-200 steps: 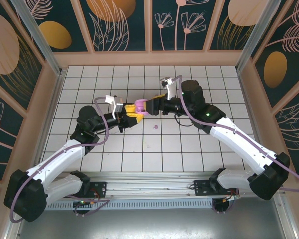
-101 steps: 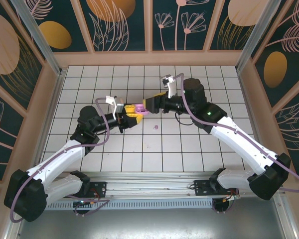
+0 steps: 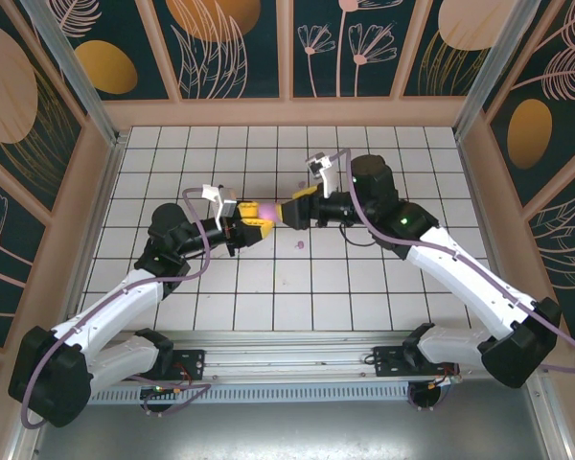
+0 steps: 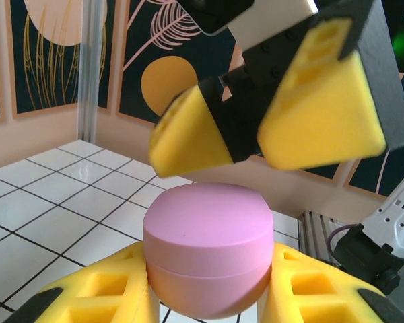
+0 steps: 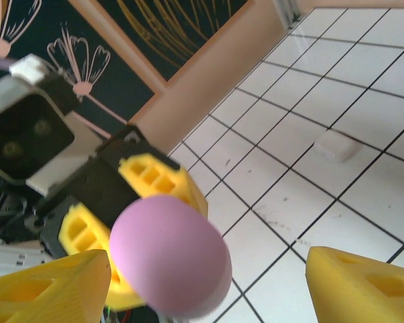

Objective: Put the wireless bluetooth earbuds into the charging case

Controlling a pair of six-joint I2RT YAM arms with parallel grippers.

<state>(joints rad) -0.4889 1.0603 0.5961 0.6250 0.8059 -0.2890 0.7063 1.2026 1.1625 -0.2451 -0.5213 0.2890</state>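
Note:
My left gripper [image 3: 259, 213] is shut on a lilac-purple charging case [image 3: 267, 209] and holds it above the tiles at mid-table. In the left wrist view the closed case [image 4: 205, 242] sits between my yellow fingers [image 4: 94, 296], its lid seam showing. My right gripper [image 3: 292, 209] stands open just right of the case, its fingers [image 4: 323, 108] hovering over the lid. From the right wrist the case [image 5: 168, 252] lies between my spread fingertips [image 5: 47, 289] without touching them. One tiny lilac earbud [image 3: 299, 245] lies on a tile below the grippers. A small white piece [image 5: 335, 147] lies on the floor.
White tiled floor [image 3: 364, 287] with dark grout, ringed by wooden walls [image 3: 287, 113] painted with flowers. The left arm's fingers [image 5: 161, 178] and camera block [image 5: 27, 128] sit right behind the case. The arm bases stand on a rail [image 3: 287, 350] at the near edge.
My right gripper has barely moved and is still open at the case. The left gripper keeps the case in nearly the same place.

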